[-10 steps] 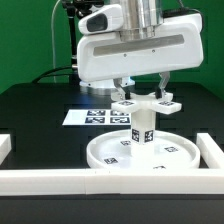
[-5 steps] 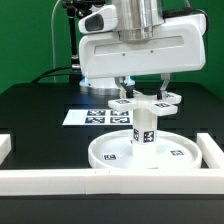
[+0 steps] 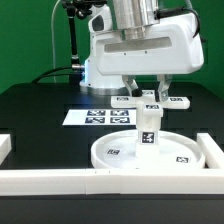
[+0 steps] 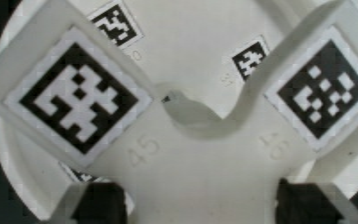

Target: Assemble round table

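White round disc [image 3: 150, 152] with small black-and-white square tags on its face. White leg [image 3: 148, 125], black-and-white tag on its side. White cross-shaped foot [image 3: 152, 101], large black-and-white patterned tags on its arms [image 4: 83, 92]. Black surface [image 3: 40, 105]. White marker board [image 3: 95, 116] printed with black square markers. White rail bars [image 3: 45, 179]. Green backdrop [image 3: 25, 35]. Dark fingers [image 4: 99, 201].

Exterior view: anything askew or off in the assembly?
Nothing stands out. The leg stands upright on the round disc, the cross-shaped foot sits level on top of it, and the pincer is centred over the foot. No damage visible.
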